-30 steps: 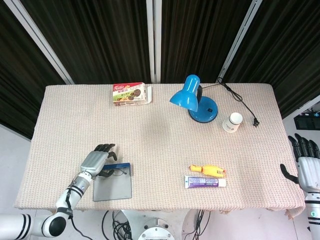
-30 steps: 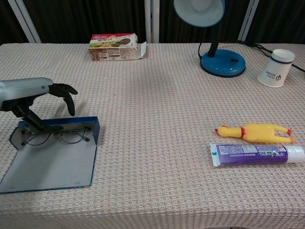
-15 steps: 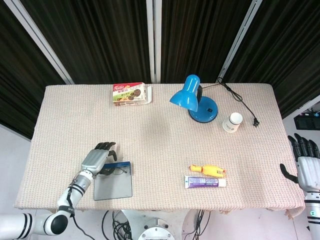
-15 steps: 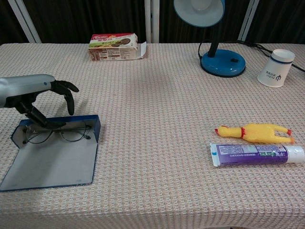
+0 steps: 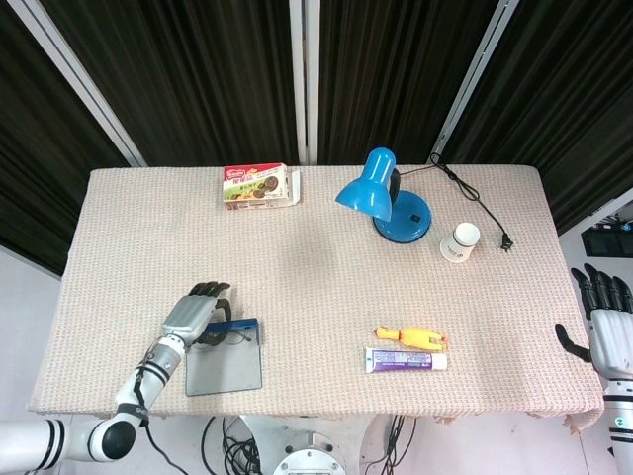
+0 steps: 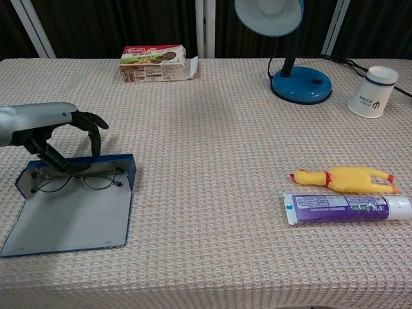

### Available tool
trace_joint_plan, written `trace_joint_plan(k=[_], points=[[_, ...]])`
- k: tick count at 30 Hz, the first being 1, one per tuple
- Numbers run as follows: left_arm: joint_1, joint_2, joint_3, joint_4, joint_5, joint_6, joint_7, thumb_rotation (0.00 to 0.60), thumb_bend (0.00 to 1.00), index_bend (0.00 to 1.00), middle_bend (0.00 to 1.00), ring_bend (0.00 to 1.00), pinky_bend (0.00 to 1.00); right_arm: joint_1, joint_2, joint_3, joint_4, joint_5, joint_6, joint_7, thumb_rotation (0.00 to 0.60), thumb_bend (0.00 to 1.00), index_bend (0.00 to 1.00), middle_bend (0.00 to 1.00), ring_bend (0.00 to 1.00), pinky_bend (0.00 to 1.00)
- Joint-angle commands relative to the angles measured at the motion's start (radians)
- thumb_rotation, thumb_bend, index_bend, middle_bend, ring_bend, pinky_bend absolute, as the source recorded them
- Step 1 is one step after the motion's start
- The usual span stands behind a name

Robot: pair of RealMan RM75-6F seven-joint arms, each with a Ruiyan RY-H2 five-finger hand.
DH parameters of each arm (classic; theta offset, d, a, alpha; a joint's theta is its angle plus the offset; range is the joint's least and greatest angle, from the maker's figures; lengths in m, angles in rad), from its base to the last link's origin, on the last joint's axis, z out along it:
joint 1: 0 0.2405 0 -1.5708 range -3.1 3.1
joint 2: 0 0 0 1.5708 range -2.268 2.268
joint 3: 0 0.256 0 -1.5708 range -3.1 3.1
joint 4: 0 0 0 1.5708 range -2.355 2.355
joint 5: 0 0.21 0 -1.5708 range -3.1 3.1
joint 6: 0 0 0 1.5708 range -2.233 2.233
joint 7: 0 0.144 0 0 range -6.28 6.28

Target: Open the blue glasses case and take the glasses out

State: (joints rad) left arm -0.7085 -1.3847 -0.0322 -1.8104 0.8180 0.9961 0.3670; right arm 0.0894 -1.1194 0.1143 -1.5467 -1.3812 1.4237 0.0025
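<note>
Blue case (image 6: pixel 71 209) open and flat, near left on counter (image 6: pixel 219 161), glasses (image 6: pixel 77 177) inside. Left hand (image 6: pixel 48 125) curled over case's back wall, grip hard to tell. Right hand (image 5: pixel 605 322) wide, off counter. Could slip; thin frame, case may drag along.

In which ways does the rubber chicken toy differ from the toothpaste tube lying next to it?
The rubber chicken toy is yellow with red ends, while the toothpaste tube is purple and white with print. The chicken has an uneven, bumpy outline; the tube is flat and straight-sided. The chicken lies farther from the table's front edge, and the tube lies nearer and looks somewhat longer. Both lie flat, lengthwise left to right, almost parallel, untouched by either hand.
</note>
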Motion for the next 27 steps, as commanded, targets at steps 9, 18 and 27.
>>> trace_joint_plan(k=[9,18,27], points=[[0.026,-0.014,-0.016,0.030,0.107,0.056,-0.017,0.600,0.38,0.56,0.12,0.00,0.00,0.001,-0.001,0.001,-0.004,0.000,0.001,-0.007,0.600,0.27,0.00,0.00,0.00,0.00],[0.058,-0.149,-0.016,0.240,0.295,0.196,0.017,0.600,0.38,0.58,0.13,0.00,0.00,0.002,-0.003,-0.001,-0.002,0.004,-0.005,-0.009,0.600,0.27,0.00,0.00,0.00,0.00],[0.071,-0.276,-0.018,0.489,0.464,0.274,-0.034,0.600,0.38,0.58,0.14,0.00,0.00,0.000,-0.003,-0.003,0.008,0.011,-0.011,-0.002,0.600,0.27,0.00,0.00,0.00,0.00]])
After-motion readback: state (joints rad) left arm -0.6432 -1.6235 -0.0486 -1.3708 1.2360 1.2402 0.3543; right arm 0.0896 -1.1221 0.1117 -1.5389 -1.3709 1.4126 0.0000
